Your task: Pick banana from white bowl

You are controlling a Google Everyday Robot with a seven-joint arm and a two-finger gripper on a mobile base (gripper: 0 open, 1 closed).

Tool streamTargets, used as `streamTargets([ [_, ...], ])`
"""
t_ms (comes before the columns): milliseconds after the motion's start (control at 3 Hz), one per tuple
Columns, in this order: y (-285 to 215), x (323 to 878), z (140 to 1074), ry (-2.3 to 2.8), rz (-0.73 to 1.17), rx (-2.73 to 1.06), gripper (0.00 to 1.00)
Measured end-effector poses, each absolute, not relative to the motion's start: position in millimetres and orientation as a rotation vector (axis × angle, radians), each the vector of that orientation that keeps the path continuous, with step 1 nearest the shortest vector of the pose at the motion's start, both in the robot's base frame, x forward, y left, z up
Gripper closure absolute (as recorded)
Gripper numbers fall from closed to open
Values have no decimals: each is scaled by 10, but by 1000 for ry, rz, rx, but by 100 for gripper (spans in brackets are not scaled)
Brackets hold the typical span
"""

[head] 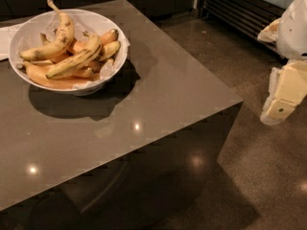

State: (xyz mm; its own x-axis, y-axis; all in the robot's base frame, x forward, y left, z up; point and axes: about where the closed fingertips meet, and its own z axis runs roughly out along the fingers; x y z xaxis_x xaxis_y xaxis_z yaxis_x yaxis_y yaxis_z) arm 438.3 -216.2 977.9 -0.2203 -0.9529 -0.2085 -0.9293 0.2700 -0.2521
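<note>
The white bowl (119,56) stands at the back left of the brown table, lined with white paper and holding several bananas. The banana (75,59) lies diagonally across the top of the pile, yellow with brown speckles and a dark streak along its edge. A strongly hooked banana (58,35) with a long stem lies behind it, and orange-toned bananas (53,80) lie underneath. My gripper (280,104) is at the far right edge of the view, pale and cream-coloured, over the floor and far from the bowl, beyond the table's right edge.
The brown table (158,95) ends in a corner at the right, with dark speckled floor (268,176) beyond it. A white sheet (5,37) lies at the left edge behind the bowl. Dark cabinets and a slatted panel (235,8) stand at the back.
</note>
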Motion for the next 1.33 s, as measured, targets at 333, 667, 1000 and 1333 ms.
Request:
streamTargets([
  [333, -2162, 4383, 9779, 2227, -104, -1721, 0],
  [667, -2136, 4400, 9813, 2221, -140, -1716, 0],
  [1000, -1997, 4510, 9884, 2189, -179, -1725, 0],
  [1333, -1788, 4685, 9904, 2133, -187, -1793, 0],
])
